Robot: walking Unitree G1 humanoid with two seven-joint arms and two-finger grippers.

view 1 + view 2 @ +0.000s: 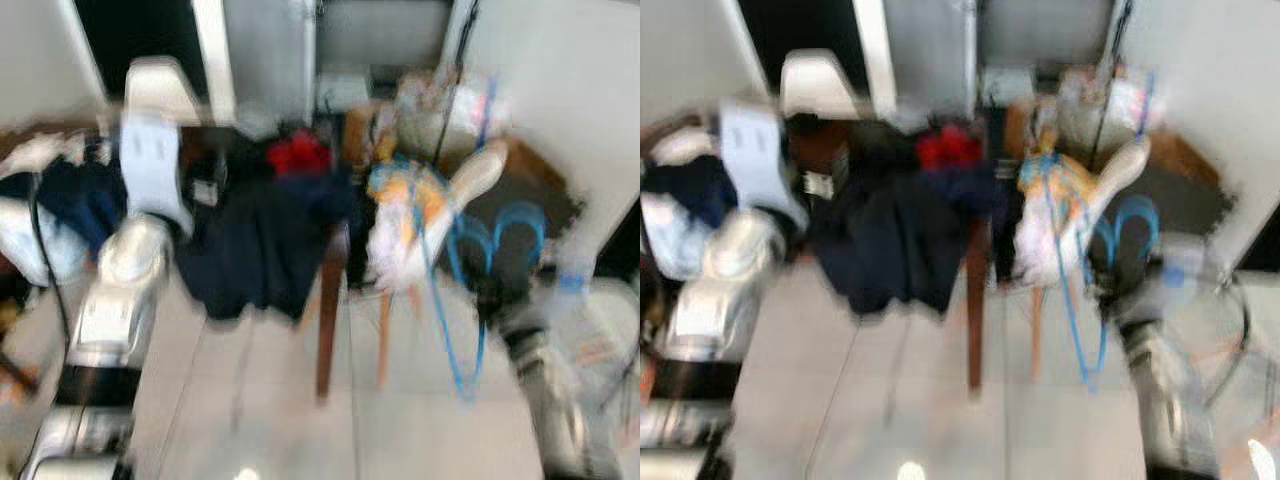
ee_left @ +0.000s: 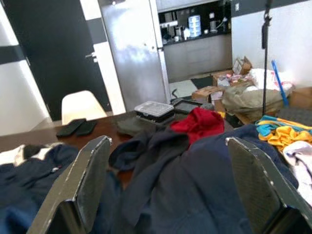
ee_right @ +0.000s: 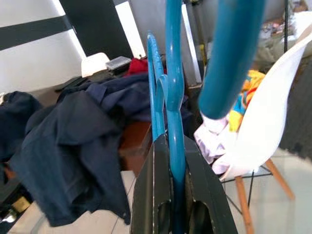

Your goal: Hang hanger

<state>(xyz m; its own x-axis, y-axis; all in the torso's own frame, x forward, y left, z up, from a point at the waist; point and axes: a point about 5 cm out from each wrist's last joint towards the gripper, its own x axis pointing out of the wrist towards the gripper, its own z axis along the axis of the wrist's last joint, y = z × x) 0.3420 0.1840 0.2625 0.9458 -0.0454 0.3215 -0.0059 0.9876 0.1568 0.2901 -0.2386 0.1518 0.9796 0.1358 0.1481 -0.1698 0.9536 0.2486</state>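
Note:
A blue plastic hanger [image 3: 174,97] is clamped between the fingers of my right gripper [image 3: 171,142], which is shut on it. In the blurred left eye view the hanger [image 1: 465,330] sticks out to the left of that gripper [image 1: 490,295], in front of a white chair [image 1: 470,180]. A thicker blue bar [image 3: 229,53] crosses close to the right wrist camera. My left gripper [image 2: 168,140] is open with nothing between its fingers [image 2: 85,180], held up over the heap of clothes. The silver left arm [image 1: 120,275] is raised on the left.
A dark wooden table [image 1: 328,300] carries a navy garment [image 1: 255,250], a red cloth [image 1: 298,153] and a lidded box [image 2: 153,109]. The white chair holds colourful clothes [image 1: 400,215]. A black stand pole [image 2: 265,58] rises at the right wall. Tiled floor [image 1: 250,400] lies in front.

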